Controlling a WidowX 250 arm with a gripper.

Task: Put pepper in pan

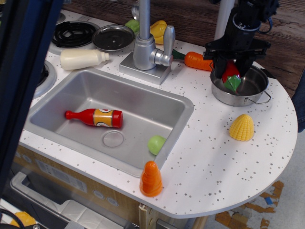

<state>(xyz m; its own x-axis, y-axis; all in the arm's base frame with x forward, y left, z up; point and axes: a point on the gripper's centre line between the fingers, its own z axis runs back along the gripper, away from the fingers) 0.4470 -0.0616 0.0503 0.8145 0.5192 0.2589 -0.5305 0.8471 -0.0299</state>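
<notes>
Gripper (pixel 232 71) fingers are clamped on the pepper (pixel 231 76), which hangs stem-down over the pan (pixel 240 94), inside its rim line but apparently not resting on the bottom. Risk: released tilted, the long pepper may lever over the rim (towards the carrot (pixel 198 60)) or nudge the light pan.

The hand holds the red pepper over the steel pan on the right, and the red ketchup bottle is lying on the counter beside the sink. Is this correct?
Not quite. The hand does hold the red pepper over the steel pan on the right, but the red ketchup bottle lies inside the sink, on its bottom, not on the counter. The observation.image view shows this.
</notes>
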